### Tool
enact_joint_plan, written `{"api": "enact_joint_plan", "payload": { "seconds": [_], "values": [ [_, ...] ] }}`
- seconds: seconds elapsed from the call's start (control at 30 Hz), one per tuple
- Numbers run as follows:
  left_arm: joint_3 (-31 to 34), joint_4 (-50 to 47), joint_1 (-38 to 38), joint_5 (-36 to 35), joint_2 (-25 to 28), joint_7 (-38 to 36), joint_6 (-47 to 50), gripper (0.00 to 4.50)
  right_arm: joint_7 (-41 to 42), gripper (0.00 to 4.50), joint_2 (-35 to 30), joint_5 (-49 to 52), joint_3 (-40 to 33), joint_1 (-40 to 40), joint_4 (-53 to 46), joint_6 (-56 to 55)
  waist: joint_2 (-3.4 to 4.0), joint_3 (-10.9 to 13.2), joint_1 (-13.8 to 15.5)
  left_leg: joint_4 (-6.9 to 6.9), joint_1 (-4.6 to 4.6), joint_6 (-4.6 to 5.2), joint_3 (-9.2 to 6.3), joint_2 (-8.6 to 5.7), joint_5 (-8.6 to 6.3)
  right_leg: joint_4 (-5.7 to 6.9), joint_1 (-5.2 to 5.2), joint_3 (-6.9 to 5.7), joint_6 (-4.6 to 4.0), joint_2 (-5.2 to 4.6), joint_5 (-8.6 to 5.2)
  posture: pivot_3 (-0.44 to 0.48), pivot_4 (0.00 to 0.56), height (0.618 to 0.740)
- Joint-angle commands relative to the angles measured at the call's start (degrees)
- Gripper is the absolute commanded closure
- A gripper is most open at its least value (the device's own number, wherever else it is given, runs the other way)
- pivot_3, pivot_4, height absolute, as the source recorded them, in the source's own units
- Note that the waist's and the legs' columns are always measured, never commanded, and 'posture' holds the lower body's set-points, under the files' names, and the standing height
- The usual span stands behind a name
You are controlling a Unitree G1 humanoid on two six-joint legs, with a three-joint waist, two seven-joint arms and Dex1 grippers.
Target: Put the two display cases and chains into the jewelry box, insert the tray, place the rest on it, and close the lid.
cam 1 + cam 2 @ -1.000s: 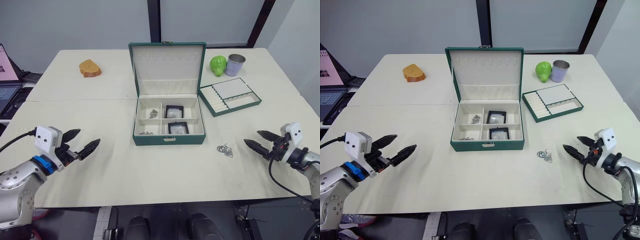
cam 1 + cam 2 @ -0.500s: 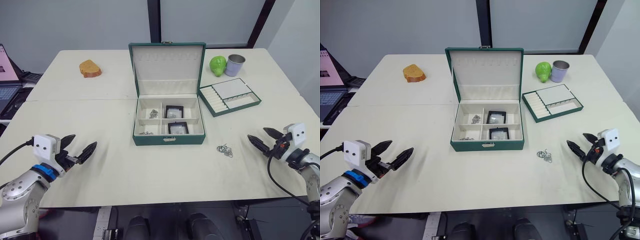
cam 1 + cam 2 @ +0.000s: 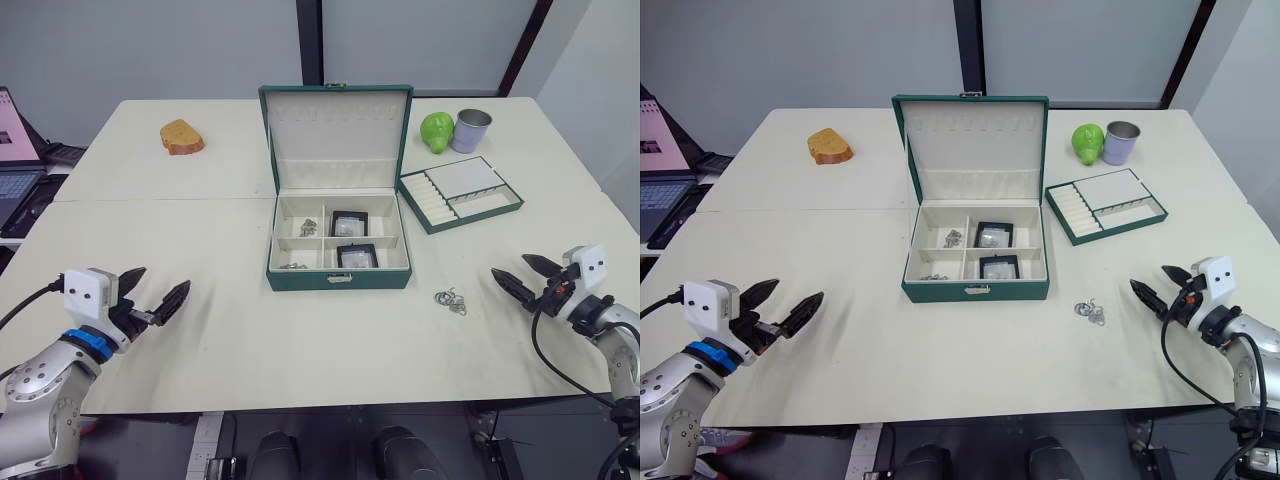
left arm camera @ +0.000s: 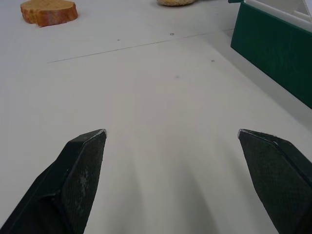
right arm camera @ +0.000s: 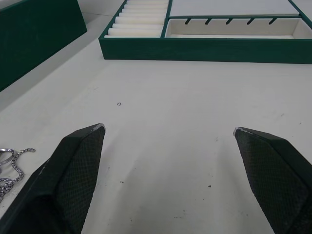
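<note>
Both arms have shifted slightly outward over the last second, the left gripper [image 3: 148, 302] sinking lower at about 8 o'clock of the scene, the right gripper [image 3: 525, 279] at about 4 o'clock; nothing else on the bench [image 3: 230, 330] has shifted. Each gripper is spread wide and holds nothing.

At the centre stands the jewelry box [image 3: 338, 274], dark green outside, cream inside, with rigid divider walls. Its lid [image 3: 335, 135] stands upright at 12 o'clock, hinged at the back. The two display cases [image 3: 349, 223], flat black-framed squares with clear windows, already lie in the right-hand compartments. Two small chain heaps [image 3: 307, 228] sit in the left-hand ones.

The tray [image 3: 459, 193] lies at 2 o'clock of the box, right beside it. It looks light, stiff and shallow, with ribbed ring rolls on one side and plain cells on the other. Its thin green rim is likely the best hold, one long wall pinched between the fingers, and kept level.

The rest [image 3: 450, 300], a loose cluster of silvery wire loops, lies on the bench at 4 o'clock of the box, between it and the right gripper. These will probably be slippery and tangle-prone, best pinched from above.

At the far edge sit a brown bread-like piece [image 3: 180, 137], a green fruit-shaped object [image 3: 435, 131] and a metal cup [image 3: 470, 129].
</note>
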Motion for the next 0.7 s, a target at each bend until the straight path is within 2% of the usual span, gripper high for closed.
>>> {"api": "enact_joint_plan", "payload": {
  "seconds": [0.03,0.23,0.7],
  "values": [
    [1.61,-0.55,-0.15,0.21,0.10,0.37,-1.15,0.00,0.39,0.01,-0.54,0.98,-0.67,-1.00,0.39,-1.17,0.00,0.00,0.00,0.00,0.00,0.00,0.00,0.00,0.00,0.00,0.00,0.00,0.00,0.00,0.00,0.000,0.150,0.740],
    [1.47,-0.32,0.01,0.52,-0.05,0.41,-1.37,0.00,0.12,0.01,-0.70,1.31,-0.39,-1.08,-0.92,-0.29,0.00,0.00,0.00,0.01,0.01,0.00,0.00,0.00,0.00,0.02,0.00,0.00,0.00,0.00,0.00,0.000,0.150,0.740],
    [1.21,-0.98,0.13,0.75,-1.03,0.78,-1.47,0.00,0.91,0.01,-0.94,0.88,0.20,-3.01,2.86,-2.52,0.00,-0.01,0.00,0.02,0.02,0.00,0.00,0.00,0.00,0.05,0.00,0.00,0.00,0.00,0.00,0.000,0.150,0.740]
  ]
}}
